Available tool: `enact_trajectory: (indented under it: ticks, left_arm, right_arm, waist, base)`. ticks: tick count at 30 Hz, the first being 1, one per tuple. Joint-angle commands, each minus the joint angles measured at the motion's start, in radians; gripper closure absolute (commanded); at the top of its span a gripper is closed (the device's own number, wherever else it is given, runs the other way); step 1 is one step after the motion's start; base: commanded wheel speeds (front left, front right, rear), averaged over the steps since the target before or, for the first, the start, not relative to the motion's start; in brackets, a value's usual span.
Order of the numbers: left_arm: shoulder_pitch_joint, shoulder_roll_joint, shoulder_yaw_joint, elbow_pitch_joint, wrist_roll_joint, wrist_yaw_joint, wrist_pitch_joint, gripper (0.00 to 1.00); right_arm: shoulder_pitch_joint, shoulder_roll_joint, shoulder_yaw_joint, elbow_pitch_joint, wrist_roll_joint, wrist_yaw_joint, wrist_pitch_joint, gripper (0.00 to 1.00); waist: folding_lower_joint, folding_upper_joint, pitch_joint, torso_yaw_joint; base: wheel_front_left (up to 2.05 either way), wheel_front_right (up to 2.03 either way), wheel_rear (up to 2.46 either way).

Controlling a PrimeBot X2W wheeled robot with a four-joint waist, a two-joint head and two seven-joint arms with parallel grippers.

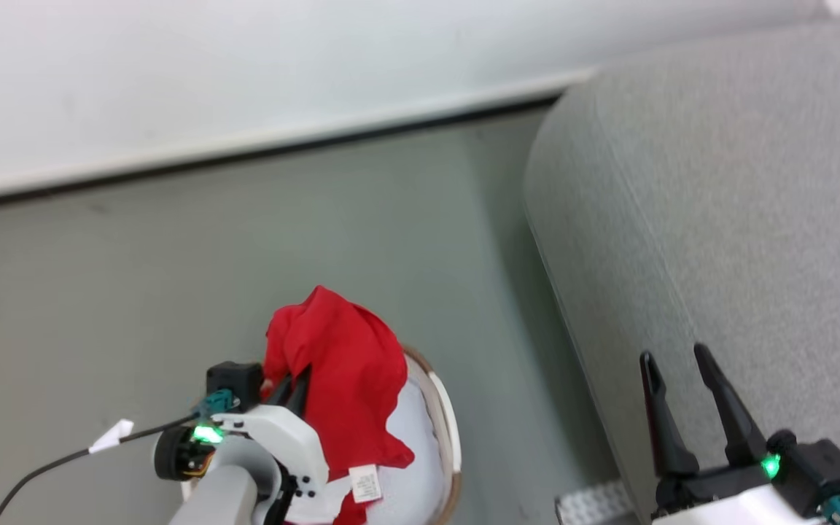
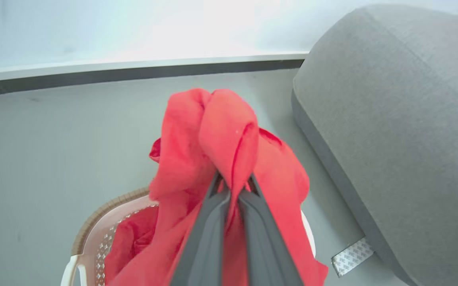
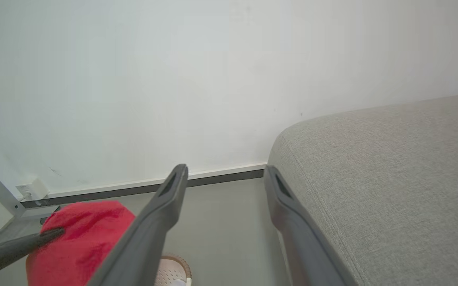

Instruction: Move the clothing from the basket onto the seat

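The left claw (image 1: 294, 380) is pinching a red garment (image 1: 340, 364). In the left wrist view its two fingers are pressed nearly together on a fold of the garment (image 2: 213, 131), which bunches above the tips of the claw (image 2: 233, 180) and drapes down on both sides. The garment hangs above the basket (image 1: 450, 426), its lower edge and white tag (image 1: 365, 483) over the opening. More red fabric lies inside the basket (image 2: 105, 222); I cannot tell whether it is the same piece.

In the head view the basket stands on the floor (image 1: 245, 240) at 6 to 7 o'clock, and the seat (image 1: 741, 219) fills the 3 o'clock side, apart from the basket with a strip of floor between.

The right claw (image 1: 674, 355) is at 5 o'clock, over the seat's edge, its fingers spread and holding nothing. In the right wrist view, that claw (image 3: 226, 170) points at the wall (image 3: 173, 79), with the seat (image 3: 392, 167) at 3 o'clock and the garment (image 3: 82, 230) at 8 o'clock.
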Motion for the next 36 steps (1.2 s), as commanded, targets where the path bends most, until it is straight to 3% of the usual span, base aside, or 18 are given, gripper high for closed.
enact_trajectory:
  ticks: [1, 11, 23, 27, 36]
  left_arm:
    - [0.028, 0.001, -0.004, -0.027, -0.018, 0.000, 0.007, 1.00]
    - [0.137, 0.012, 0.000, -0.377, -0.088, 0.027, 0.112, 1.00]
    - [0.265, 0.049, 0.005, -0.833, -0.120, 0.091, 0.299, 1.00]
    - [0.293, 0.052, -0.013, -0.907, -0.119, 0.098, 0.335, 1.00]
    - [0.323, 0.052, -0.068, -0.972, -0.109, 0.088, 0.381, 1.00]
  right_arm:
    - [0.026, -0.003, -0.005, 0.006, -0.012, -0.002, 0.000, 0.00]
    - [0.117, -0.003, -0.010, 0.017, -0.022, -0.002, 0.000, 0.00]
    - [0.080, -0.003, 0.041, -0.044, -0.096, -0.002, 0.000, 0.00]
    - [0.037, -0.045, 0.129, -0.070, -0.111, -0.002, 0.001, 0.00]
    - [-0.182, -0.190, 0.444, -0.008, -0.063, -0.002, 0.001, 0.00]
  waist:
    - [0.0002, 0.0000, -0.117, 0.050]
    - [0.0002, 0.0000, -0.241, 0.056]
    - [0.0002, 0.0000, -0.267, 0.040]
    - [0.0002, 0.0000, -0.265, 0.038]
    - [0.0002, 0.0000, -0.262, 0.038]
  base:
    - [0.00, 0.00, 0.00]
    - [0.00, 0.00, 0.00]
    - [0.00, 0.00, 0.00]
    - [0.00, 0.00, 0.00]
    - [0.00, 0.00, 0.00]
